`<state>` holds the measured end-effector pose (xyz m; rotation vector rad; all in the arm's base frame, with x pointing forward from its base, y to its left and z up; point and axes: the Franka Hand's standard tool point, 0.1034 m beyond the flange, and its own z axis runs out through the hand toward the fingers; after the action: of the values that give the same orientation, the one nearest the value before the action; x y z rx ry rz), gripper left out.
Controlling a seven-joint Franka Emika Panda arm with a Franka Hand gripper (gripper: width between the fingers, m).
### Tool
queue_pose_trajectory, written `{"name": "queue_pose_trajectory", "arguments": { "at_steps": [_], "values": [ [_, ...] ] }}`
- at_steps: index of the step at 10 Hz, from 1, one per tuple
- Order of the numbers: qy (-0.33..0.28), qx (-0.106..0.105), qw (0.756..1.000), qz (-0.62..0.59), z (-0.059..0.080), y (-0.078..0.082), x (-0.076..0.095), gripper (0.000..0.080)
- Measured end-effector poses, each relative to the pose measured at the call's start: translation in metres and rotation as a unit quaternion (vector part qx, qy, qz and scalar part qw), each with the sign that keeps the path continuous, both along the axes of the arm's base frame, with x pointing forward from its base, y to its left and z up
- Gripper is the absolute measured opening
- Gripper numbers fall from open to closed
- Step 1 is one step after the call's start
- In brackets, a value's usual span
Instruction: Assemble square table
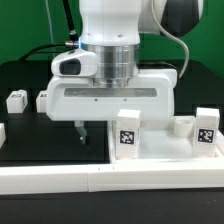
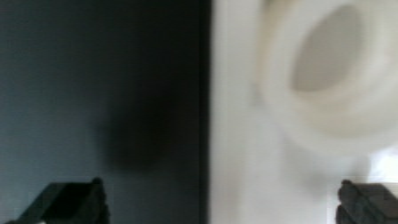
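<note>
The white square table top (image 1: pixel 160 148) lies at the exterior view's lower right. Two white tagged pieces (image 1: pixel 128 131) (image 1: pixel 205 127) stand up from it; I cannot tell whether they are legs. Two short white tagged legs (image 1: pixel 15 100) (image 1: pixel 42 98) lie on the black table at the exterior view's left. My gripper (image 1: pixel 104 128) hangs low at the top's left edge. In the wrist view the gripper (image 2: pixel 221 206) is open wide, with its dark fingertips (image 2: pixel 71 204) on either side of the top's edge (image 2: pixel 240 150). A round corner socket (image 2: pixel 338 70) shows blurred. Nothing is held.
A long white border bar (image 1: pixel 100 181) runs along the front of the exterior view. The black table surface (image 1: pixel 40 135) lies to the left of the top. Black cables hang behind the arm.
</note>
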<state>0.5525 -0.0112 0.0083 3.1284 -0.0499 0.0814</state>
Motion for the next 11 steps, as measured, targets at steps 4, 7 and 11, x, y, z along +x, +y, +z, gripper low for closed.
{"name": "queue_pose_trajectory", "arguments": {
  "at_steps": [4,7,11],
  "values": [
    [0.000,-0.001,1.000,-0.002,0.0000,-0.0028,-0.0004,0.0413],
    [0.000,-0.001,1.000,-0.002,-0.0001,-0.0033,-0.0007,0.0065],
    [0.000,-0.001,1.000,-0.002,0.0000,-0.0034,-0.0007,0.0057]
  ]
}}
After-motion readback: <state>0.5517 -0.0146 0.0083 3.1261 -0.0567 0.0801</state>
